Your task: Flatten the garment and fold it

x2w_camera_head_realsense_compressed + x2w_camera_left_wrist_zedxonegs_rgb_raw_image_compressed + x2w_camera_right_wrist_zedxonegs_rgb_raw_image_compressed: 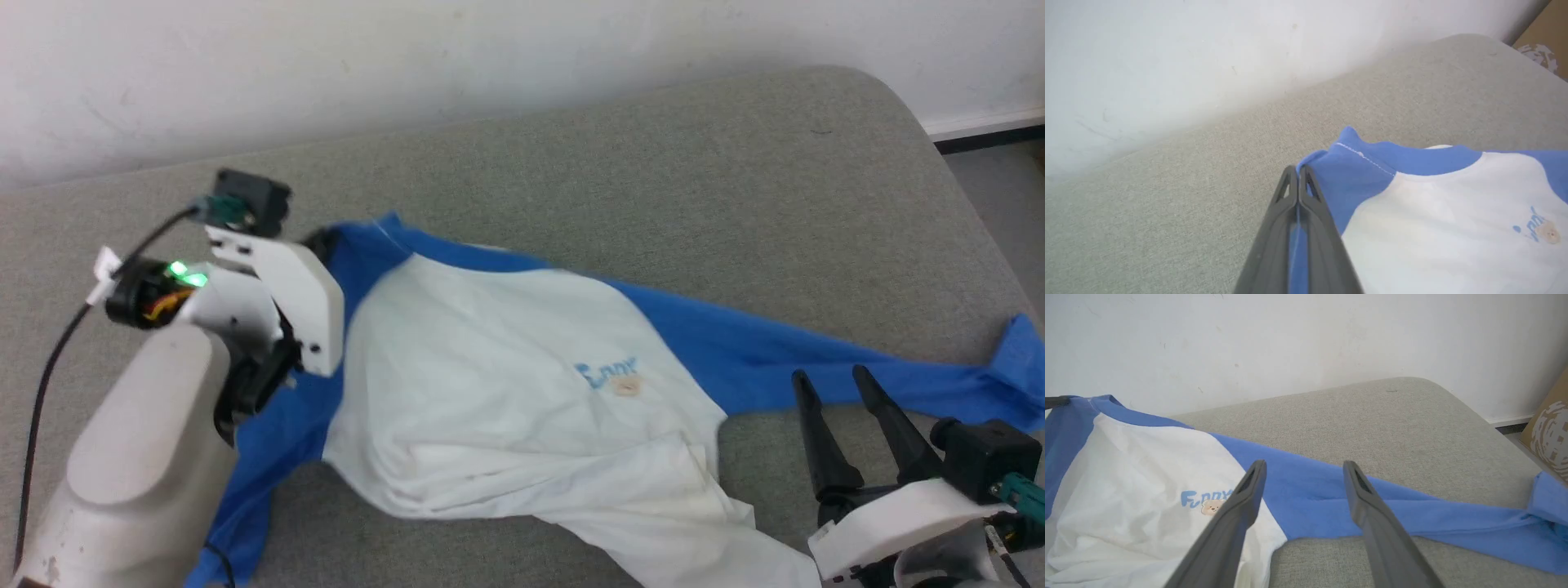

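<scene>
The garment is spread print-side up on the grey cushion. The neckline points far left and one blue sleeve runs out to the right. The other sleeve trails near left beside the left arm, and the hem is bunched up on the near side.

Looks like thin, floppy jersey to me, super light. I'd expect it to drag and wrinkle rather than slide as one piece. I'd grab it at the shoulders, cuffs or hem corners, since a pinch in the white middle would probably just tent it.

The left wrist view is the useful one. It shows the left gripper with its fingers pressed together on a strip of blue cloth, on the shoulder just left of the collar. From the head, the wrist housing blocks that pinch.

The right gripper has its fingers spread with nothing between them, just near of the right sleeve. It sits well above the cushion. Its wrist view also catches a cardboard box off the far right, and the chest print reads clearer there.
</scene>
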You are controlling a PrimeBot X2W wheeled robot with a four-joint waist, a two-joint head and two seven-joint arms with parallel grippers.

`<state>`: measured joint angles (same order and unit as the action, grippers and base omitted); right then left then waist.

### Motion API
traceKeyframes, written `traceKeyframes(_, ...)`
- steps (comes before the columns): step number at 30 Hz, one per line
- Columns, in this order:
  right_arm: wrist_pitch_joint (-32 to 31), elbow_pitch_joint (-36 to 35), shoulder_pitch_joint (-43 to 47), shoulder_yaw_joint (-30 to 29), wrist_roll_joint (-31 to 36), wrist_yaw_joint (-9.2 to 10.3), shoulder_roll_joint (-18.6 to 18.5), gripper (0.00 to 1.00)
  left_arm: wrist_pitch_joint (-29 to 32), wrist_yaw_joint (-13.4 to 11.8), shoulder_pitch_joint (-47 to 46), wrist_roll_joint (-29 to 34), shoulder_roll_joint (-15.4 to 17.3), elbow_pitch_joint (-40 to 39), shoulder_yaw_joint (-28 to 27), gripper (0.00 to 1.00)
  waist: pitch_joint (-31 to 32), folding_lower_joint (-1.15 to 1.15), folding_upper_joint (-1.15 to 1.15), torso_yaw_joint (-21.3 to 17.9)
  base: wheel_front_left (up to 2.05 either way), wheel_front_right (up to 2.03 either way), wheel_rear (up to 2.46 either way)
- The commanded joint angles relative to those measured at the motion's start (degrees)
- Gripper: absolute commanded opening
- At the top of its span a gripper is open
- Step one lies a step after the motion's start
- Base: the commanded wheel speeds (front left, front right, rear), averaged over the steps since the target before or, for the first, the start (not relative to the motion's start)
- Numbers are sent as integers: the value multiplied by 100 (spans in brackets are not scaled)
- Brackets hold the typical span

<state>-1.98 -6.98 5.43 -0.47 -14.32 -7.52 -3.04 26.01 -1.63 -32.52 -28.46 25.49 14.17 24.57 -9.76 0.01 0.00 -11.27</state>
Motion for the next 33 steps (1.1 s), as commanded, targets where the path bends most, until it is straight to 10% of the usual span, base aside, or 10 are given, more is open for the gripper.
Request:
traceKeyframes(1, 6, 11, -88, 0, 0, 3, 16, 100, -146, -100, -122, 25, -37, 92, -88, 0, -9, -1, 0, 7, 0, 0, 0)
traceKeyframes(9, 80, 158, -237, 143, -68, 3, 16, 100, -971, -302, -277, -17, -212, 1468, -380, 0, -125, -1, 0, -124, 0, 0, 0)
traceKeyframes(11, 117, 218, -250, 129, -95, 3, 16, 100, -1137, -286, -206, -100, -300, 1824, -423, 40, -135, -1, 0, -144, 0, 0, 0)
traceKeyframes(12, 134, 241, -252, 119, -104, 3, 16, 100, -1223, -276, -193, -139, -339, 1967, -448, 100, -143, -1, 0, -144, 0, 0, 0)
traceKeyframes(24, 148, 304, -156, 25, -55, 3, 16, 100, -2980, -392, 372, -435, -579, 1971, -957, 100, 181, -1, 0, 105, 0, 0, 0)
traceKeyframes(33, -9, 123, -108, 35, 20, 3, 16, 100, -1558, -50, 620, -642, -204, 1341, -624, 100, 177, -1, 0, 320, 0, 0, 0)
